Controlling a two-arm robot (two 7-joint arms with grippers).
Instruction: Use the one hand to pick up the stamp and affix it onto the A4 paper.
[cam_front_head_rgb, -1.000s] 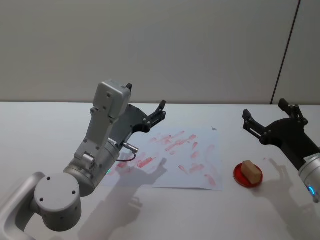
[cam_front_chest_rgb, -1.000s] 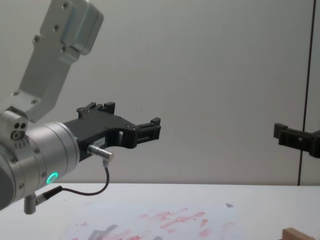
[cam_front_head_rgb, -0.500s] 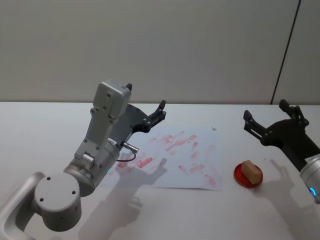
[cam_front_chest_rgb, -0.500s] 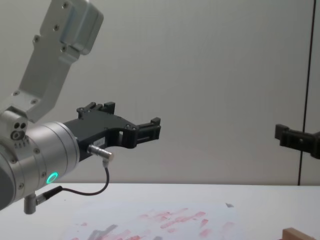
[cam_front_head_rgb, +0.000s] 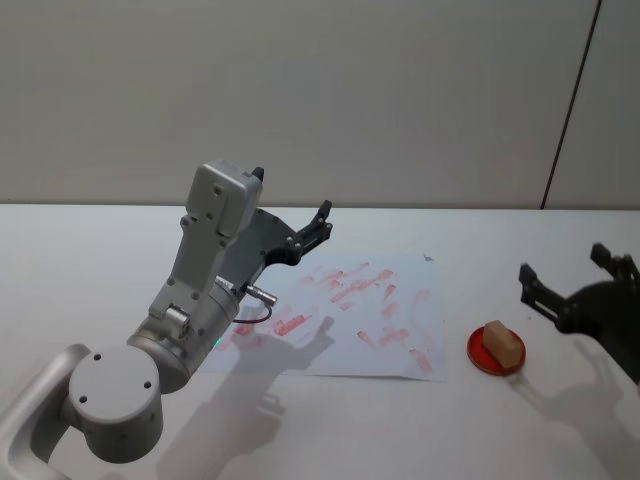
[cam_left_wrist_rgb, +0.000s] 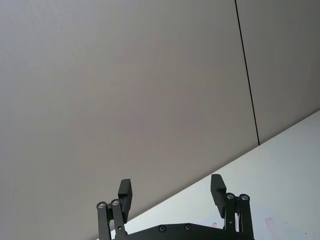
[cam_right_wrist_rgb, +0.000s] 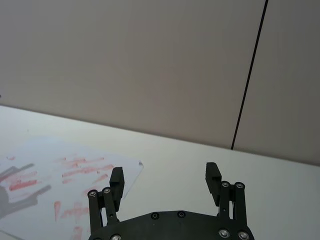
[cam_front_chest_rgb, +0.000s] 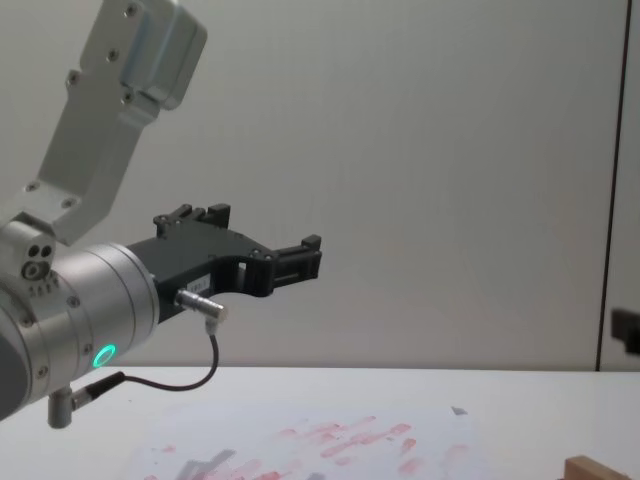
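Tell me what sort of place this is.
Probably a robot test bench in a lab: white table against a plain wall, A4 paper covered in red stamp prints, left gripper and right gripper open above the table.

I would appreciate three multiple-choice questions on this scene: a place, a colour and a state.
1. Where is the stamp? A on the A4 paper; B on the red dish; C in the right gripper.
2. What colour are the paper's prints? A blue; B green; C red-pink.
3. Which gripper is open? A left gripper only; B right only; C both.
Key: B, the block lies on the dish beside the sheet; C, pink smears cover it; C, both wrist views show fingers spread and empty.
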